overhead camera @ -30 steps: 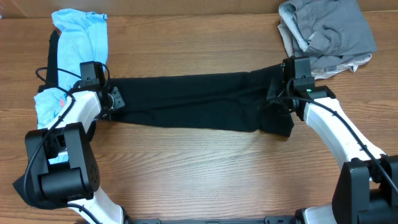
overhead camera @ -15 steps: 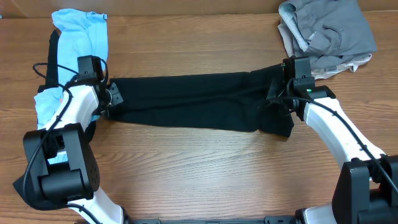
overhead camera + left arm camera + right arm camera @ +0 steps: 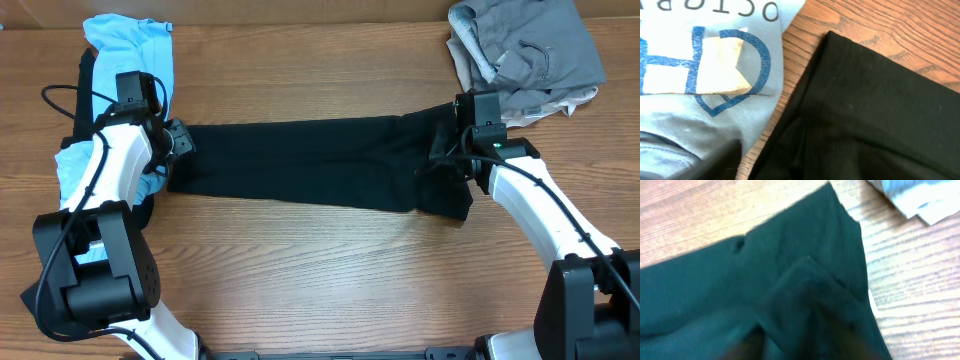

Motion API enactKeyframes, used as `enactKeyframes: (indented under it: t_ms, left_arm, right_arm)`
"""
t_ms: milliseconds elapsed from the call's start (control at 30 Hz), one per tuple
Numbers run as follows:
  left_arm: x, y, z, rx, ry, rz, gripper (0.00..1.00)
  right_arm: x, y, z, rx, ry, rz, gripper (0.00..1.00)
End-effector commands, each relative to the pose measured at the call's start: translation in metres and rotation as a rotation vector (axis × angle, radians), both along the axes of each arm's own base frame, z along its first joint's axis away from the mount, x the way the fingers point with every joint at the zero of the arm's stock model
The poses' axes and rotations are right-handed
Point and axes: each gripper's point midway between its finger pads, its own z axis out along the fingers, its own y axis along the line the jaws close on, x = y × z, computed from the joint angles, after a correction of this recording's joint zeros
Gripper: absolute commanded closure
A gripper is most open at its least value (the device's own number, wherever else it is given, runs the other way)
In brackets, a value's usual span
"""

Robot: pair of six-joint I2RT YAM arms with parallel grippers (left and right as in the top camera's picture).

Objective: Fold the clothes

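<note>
The black shirt (image 3: 310,160) lies as a long folded band across the middle of the table. Its left end (image 3: 865,110) rests flat beside the light-blue printed tee (image 3: 125,55) (image 3: 690,110). My left gripper (image 3: 178,140) hovers just above that end's far corner, open and empty. One dark finger (image 3: 715,162) shows over the tee. My right gripper (image 3: 447,152) stands over the shirt's bunched right end (image 3: 765,280). Its blurred fingers are apart, with loose folds between them (image 3: 800,347). A small white label (image 3: 871,300) peeks from the shirt's edge.
A heap of grey and beige clothes (image 3: 530,50) (image 3: 920,195) sits at the back right, close behind my right gripper. The blue tee runs down the left side under my left arm (image 3: 110,180). Bare wood (image 3: 330,270) lies in front of the shirt.
My left gripper has opened, let go of the shirt's left end and risen a little. The right gripper's fingers have parted; that arm has stayed put.
</note>
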Motion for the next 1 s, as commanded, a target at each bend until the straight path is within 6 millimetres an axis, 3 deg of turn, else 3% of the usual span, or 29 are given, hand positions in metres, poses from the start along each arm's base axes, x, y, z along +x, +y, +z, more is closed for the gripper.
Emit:
enactKeyframes:
  t_ms: [0, 167, 333, 467, 967]
  left_arm:
    - [0.006, 0.011, 0.004, 0.035, -0.011, 0.020, 0.03]
    - [-0.001, 0.016, 0.012, -0.024, 0.014, 0.030, 0.00]
    - [0.009, -0.011, 0.019, -0.137, -0.040, -0.229, 0.00]
    - [0.016, -0.019, 0.017, -0.129, -0.062, -0.324, 0.00]
    - [0.025, -0.027, -0.050, -0.156, 0.010, -0.423, 0.03]
  right_arm:
    - [0.014, -0.008, 0.012, -0.029, -0.056, -0.019, 0.00]
    - [0.010, -0.003, 0.017, -0.009, -0.029, 0.012, 0.00]
    - [0.009, 0.009, 0.038, 0.046, -0.030, 0.053, 0.00]
    - [0.007, 0.013, 0.052, 0.065, -0.025, 0.067, 0.00]
    - [0.001, 0.013, 0.050, 0.051, 0.002, 0.084, 0.00]
